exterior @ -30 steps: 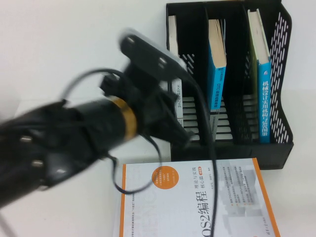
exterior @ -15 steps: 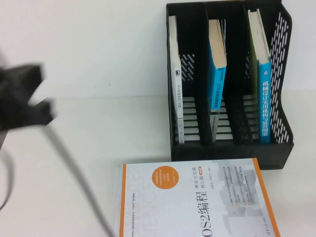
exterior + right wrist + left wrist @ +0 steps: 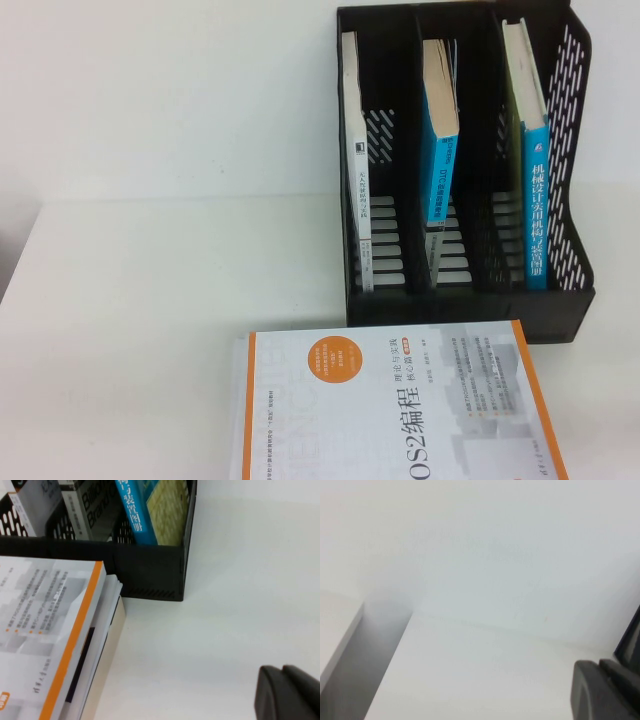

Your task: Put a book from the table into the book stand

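Note:
The large pale yellow-green book (image 3: 530,170) with the blue spine stands upright in the right slot of the black book stand (image 3: 460,300) at the back right of the white table (image 3: 150,300). The right wrist view shows its spine and cover (image 3: 150,510) inside the stand (image 3: 150,575). Neither arm shows in the high view. My left gripper (image 3: 599,665) is shut and empty above bare table near the table's edge. My right gripper (image 3: 281,671) is shut and empty above bare table, to the right of the stand.
A white book with orange edges and "OS2" title (image 3: 400,410) lies flat in front of the stand, on top of another book (image 3: 100,650). A thin pale book (image 3: 355,180) stands in the left slot and a smaller blue-spined book (image 3: 440,150) in the middle slot.
My left arm, which reached over the table in front of the stand, has swung away to the left and out of the high view. The books have not moved.

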Controlling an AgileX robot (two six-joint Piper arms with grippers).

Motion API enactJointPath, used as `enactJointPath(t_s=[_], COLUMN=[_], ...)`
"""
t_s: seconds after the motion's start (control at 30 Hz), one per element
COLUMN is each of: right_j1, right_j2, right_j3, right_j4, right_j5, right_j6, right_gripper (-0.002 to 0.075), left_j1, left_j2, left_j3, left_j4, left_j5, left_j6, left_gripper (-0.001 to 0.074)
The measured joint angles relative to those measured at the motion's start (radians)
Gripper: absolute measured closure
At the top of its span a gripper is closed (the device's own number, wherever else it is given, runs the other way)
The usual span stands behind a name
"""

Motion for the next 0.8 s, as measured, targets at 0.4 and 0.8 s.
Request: enactJointPath(t_s=[0.4, 0.8], right_j1=[0.000, 0.000], right_j2=[0.000, 0.000], right_j3=[0.000, 0.000], right_j4=[0.000, 0.000], right_j5=[0.000, 0.000], right_j6=[0.000, 0.000], right_gripper=[0.0729, 0.0729], left_j1=[0.002, 0.002], left_j2=[-0.243, -0.268], left_j3=[0.224, 0.222], left_j4=[-0.038, -0.224], left_j5=[0.055, 0.231], left_j6=[0.144, 0.153], left_gripper=[0.0737, 0.0737])
